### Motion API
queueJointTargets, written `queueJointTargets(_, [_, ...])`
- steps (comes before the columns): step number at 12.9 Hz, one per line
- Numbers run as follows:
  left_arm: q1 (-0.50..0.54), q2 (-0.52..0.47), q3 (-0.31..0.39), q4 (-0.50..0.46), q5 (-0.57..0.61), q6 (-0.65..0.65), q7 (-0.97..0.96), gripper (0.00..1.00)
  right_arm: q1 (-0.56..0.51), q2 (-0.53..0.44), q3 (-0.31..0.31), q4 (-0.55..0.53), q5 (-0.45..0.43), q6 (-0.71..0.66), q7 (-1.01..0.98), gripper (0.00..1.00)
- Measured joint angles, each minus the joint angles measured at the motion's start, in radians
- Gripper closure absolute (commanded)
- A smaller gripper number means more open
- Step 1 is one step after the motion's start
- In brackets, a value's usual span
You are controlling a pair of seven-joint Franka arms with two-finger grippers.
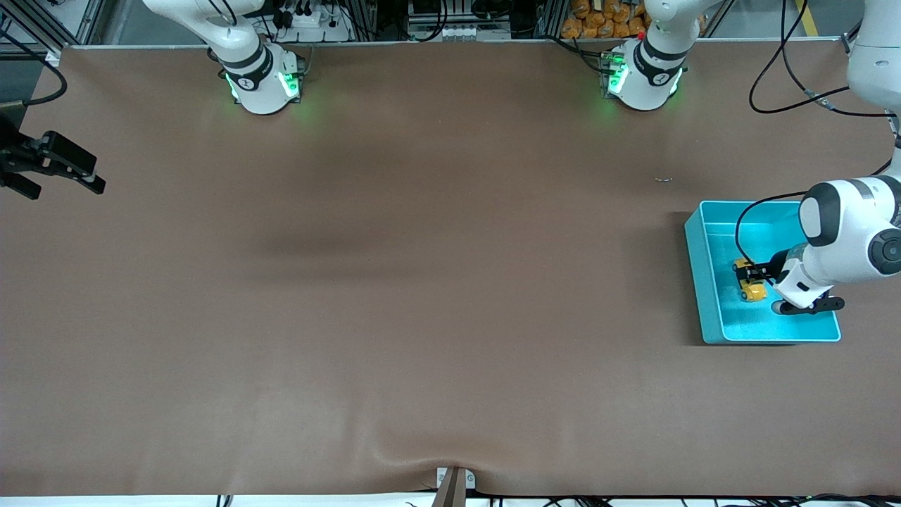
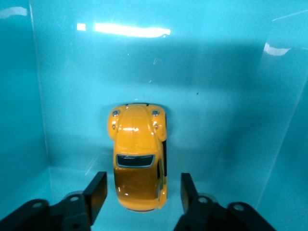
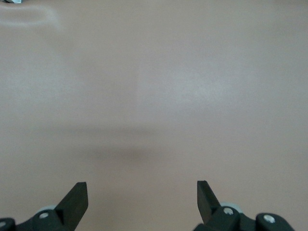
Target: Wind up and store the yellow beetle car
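Observation:
The yellow beetle car [image 1: 751, 284] [image 2: 137, 159] rests on the floor of the turquoise bin [image 1: 699, 282] [image 2: 226, 96] at the left arm's end of the table. My left gripper [image 1: 759, 271] [image 2: 143, 183] reaches down into the bin and is open. Its fingers [image 2: 97, 190] straddle the car's tail, with a gap showing on each side. My right gripper [image 1: 65, 180] [image 3: 142, 190] waits open and holds nothing, over the table's edge at the right arm's end.
A tiny metallic bit [image 1: 663, 179] lies on the brown table mat, farther from the front camera than the bin. Both arm bases [image 1: 264, 81] [image 1: 644, 77] stand along the table's back edge. A clamp [image 1: 454, 482] sits at the front edge.

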Motion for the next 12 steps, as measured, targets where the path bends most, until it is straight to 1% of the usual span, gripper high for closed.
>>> queueJointTargets(2, [-0.001,-0.01,-0.023,0.013,0.001,0.0,0.002,0.0,-0.003,0.0,0.0,-0.003,0.0,0.0,0.0,0.0])
queueJointTargets(4, [-0.001,-0.059,-0.078,0.028,0.001,-0.027,0.002,0.0,-0.003,-0.002,0.0,-0.003,0.0,0.0,0.0,0.0])
queueJointTargets(5, [-0.002,-0.101,-0.105,0.035,0.001,-0.054,0.002,0.0,-0.004,-0.004,0.0,-0.003,0.0,0.0,0.0,0.0])
queueJointTargets(8, [-0.004,-0.269,-0.168,0.043,0.0,-0.122,0.002,0.0,-0.005,-0.012,-0.002,-0.004,0.0,0.0,0.0,0.0])
queueJointTargets(10, [-0.006,-0.366,-0.203,0.05,-0.035,-0.22,0.001,0.0,-0.006,-0.015,-0.002,-0.004,-0.001,0.0,0.0,0.0])
queueJointTargets(11, [-0.016,-0.401,-0.204,0.061,-0.073,-0.274,0.001,0.0,-0.008,-0.016,-0.003,-0.004,-0.001,0.0,0.0,0.0])
queueJointTargets(12, [-0.046,-0.428,-0.185,0.079,-0.107,-0.33,0.002,0.0,-0.009,-0.017,-0.004,-0.004,-0.001,0.0,0.0,0.0])
